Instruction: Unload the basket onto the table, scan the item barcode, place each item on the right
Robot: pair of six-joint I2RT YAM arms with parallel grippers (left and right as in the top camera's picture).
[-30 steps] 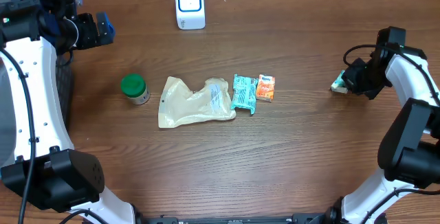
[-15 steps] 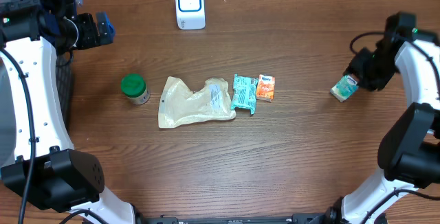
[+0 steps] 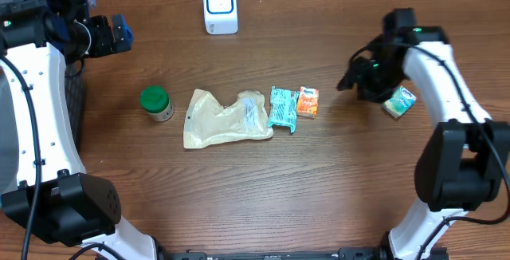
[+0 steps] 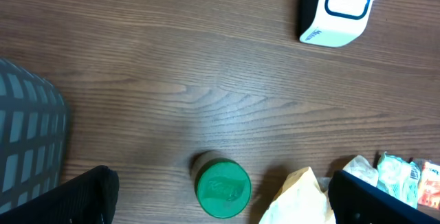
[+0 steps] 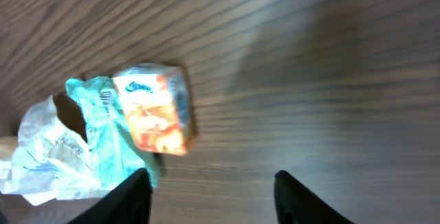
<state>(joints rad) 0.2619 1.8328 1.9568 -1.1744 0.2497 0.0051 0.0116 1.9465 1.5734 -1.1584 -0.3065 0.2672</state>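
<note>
Brown wood is seen all over the counter [image 3: 319, 196], and every thing is laid out on it. Two white arms are set at its sides. The left claw [image 3: 121, 33] is held wide open and empty, far off in the back left corner. The right claw [image 3: 347, 83] is held open as well, with nothing between its fingers, just to the right of the row of things in the middle.

In that row, a big tan pouch [image 3: 227, 118] is laid flat. A white scanner [image 3: 220, 6] with a blue face is stood at the back, well apart from the row. A jar with a green lid [image 3: 156, 102] is stood just left of the pouch. A teal packet [image 3: 282, 107] is laid touching the pouch's right end, and a small orange packet [image 3: 308, 101] is laid touching the teal one. A little teal box [image 3: 399, 101] is laid on the right, beside the right arm and apart from the claw.

Nothing is gripped, so a pick-up is judged to be the step in hand. The orange packet is nearest the right claw and is likely the thing to be scanned. Next, the claw needs to be brought down over that packet and closed on it alone. Then its barcode must be turned to the scanner's face.
</note>
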